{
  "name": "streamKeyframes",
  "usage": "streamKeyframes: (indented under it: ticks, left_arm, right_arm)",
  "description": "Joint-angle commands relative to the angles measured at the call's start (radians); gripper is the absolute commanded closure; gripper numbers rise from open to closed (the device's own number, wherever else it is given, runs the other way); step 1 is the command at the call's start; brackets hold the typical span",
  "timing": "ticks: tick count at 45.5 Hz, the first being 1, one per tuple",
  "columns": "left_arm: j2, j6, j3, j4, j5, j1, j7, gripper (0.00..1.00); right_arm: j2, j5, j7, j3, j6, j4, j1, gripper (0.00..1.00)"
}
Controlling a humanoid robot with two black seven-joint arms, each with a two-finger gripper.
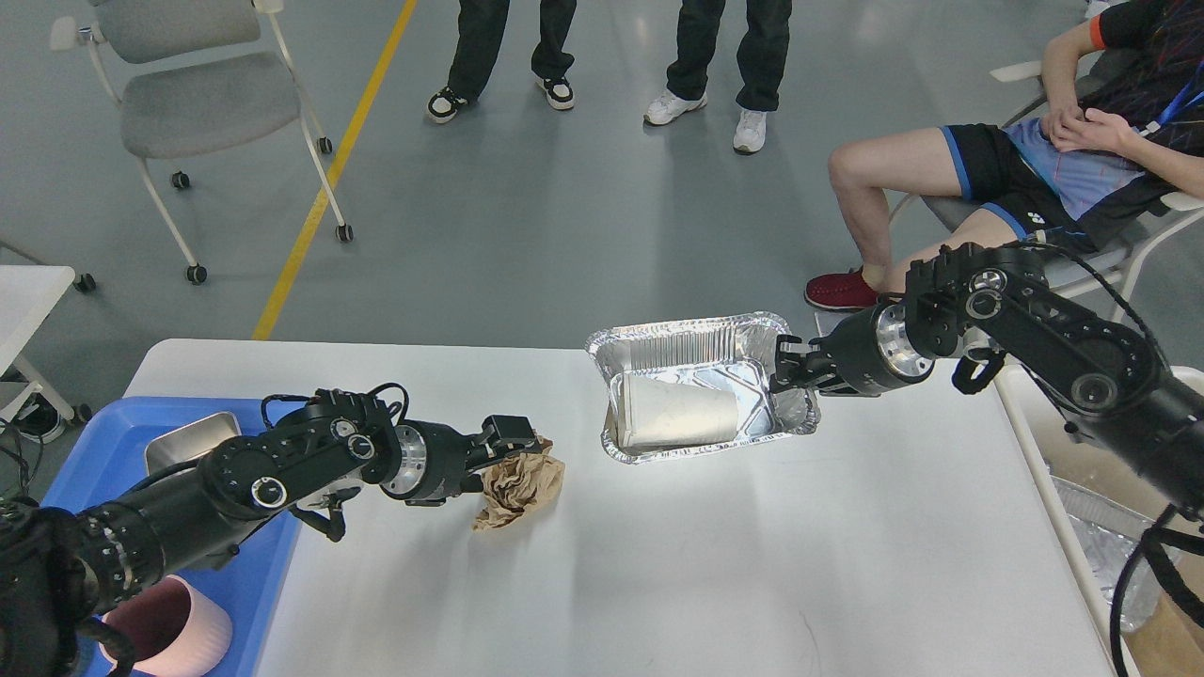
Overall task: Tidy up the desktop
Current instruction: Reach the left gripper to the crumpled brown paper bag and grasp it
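The white desktop (658, 564) carries a crumpled brown paper ball (525, 481) left of centre. Right of it is a foil tray (691, 338) with a white paper cup (675, 417) lying on its side inside. My left gripper (515, 444) reaches in from the left and touches the paper ball's upper left side. Both fingers show, spread open. My right gripper (786, 372) is shut on the foil tray's right rim.
A blue plastic tray (103, 451) at the desktop's left end holds a steel square container (188, 442) and a pink mug (179, 630). A small white side table (28, 291) stands far left. A bin with foil (1101, 536) sits off the right edge. People and chairs stand beyond.
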Motion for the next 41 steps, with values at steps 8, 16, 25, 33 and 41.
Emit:
streamKeyframes:
  ticks: [8, 16, 25, 33, 41]
  left_arm:
    - [-0.089, 0.055, 0.0, 0.071, 0.062, 0.018, -0.016, 0.12]
    - [-0.089, 0.078, 0.0, 0.071, 0.111, 0.029, -0.045, 0.19]
    - [-0.089, 0.08, 0.003, 0.071, 0.113, 0.039, -0.043, 0.62]
    - [-0.092, 0.08, 0.003, 0.071, 0.113, 0.045, -0.059, 0.97]
    - [-0.092, 0.08, 0.003, 0.071, 0.114, 0.047, -0.097, 1.0]
  right_arm:
    - [-0.014, 0.001, 0.0, 0.008, -0.001, 0.007, -0.008, 1.0]
    - [-0.014, 0.0, 0.0, 0.008, -0.001, 0.007, -0.01, 1.0]
    - [-0.014, 0.0, 0.0, 0.008, -0.001, 0.007, -0.01, 1.0]
    - [-0.014, 0.0, 0.0, 0.008, -0.001, 0.007, -0.011, 1.0]
    - [-0.014, 0.0, 0.0, 0.008, -0.001, 0.008, -0.011, 1.0]
